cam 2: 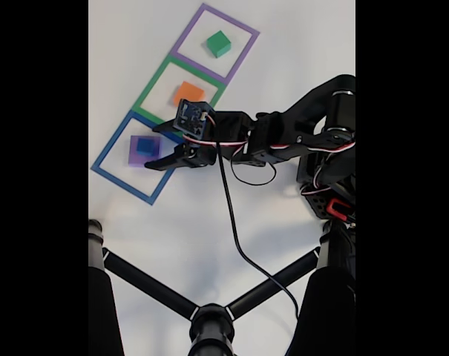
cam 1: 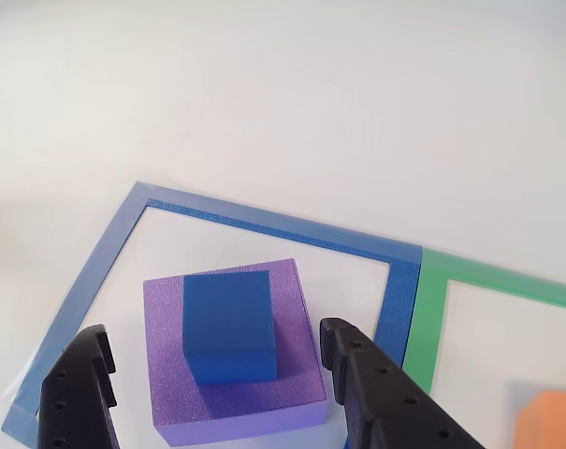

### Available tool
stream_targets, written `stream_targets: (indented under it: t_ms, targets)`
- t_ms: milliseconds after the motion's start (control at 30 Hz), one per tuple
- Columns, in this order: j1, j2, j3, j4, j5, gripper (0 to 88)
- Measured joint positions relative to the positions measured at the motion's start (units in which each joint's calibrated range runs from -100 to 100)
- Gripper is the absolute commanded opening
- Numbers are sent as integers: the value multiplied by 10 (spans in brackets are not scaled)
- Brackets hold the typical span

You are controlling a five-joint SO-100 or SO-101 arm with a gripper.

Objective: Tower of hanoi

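On a white tabletop, three flat square frames lie edge to edge in a diagonal row, each holding part of a tower of hanoi set. In the fixed view, the blue frame at the near left end holds the flat purple block with the small blue cube resting on top of it. The green frame in the middle holds the orange block, and the purple frame at the far right end holds the green block.

The black claw hangs over the blue frame, its two fingers spread wide and gripping nothing. In the other view the fingertips stand apart on either side of the stacked pair, clear of both pieces, with the cube sitting toward the far side of the purple block's top face and open white tabletop showing between the block and the frame's inner edges.

Bare tabletop stretches to the left of the frames in the fixed view. At the near edge, black tripod legs cross the foreground, and a black cable trails from the arm toward them.
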Motion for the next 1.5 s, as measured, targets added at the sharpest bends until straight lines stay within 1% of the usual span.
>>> stream_targets:
  t_ms: [133,333,500,767,967,1300,1400,1500]
  targets:
    - [-2,23,-19,-11,6,241]
    - [-17,48,-32,-25,0,221]
    - [-23,65,-45,-32,0,181]
    - [-26,71,-52,-32,0,84]
    - [-26,80,-55,-32,0,33]
    - [-26,80,-56,-31,0,15]
    - [-26,59,-70,11,6,15]
    - [-27,3,-95,97,6,15]
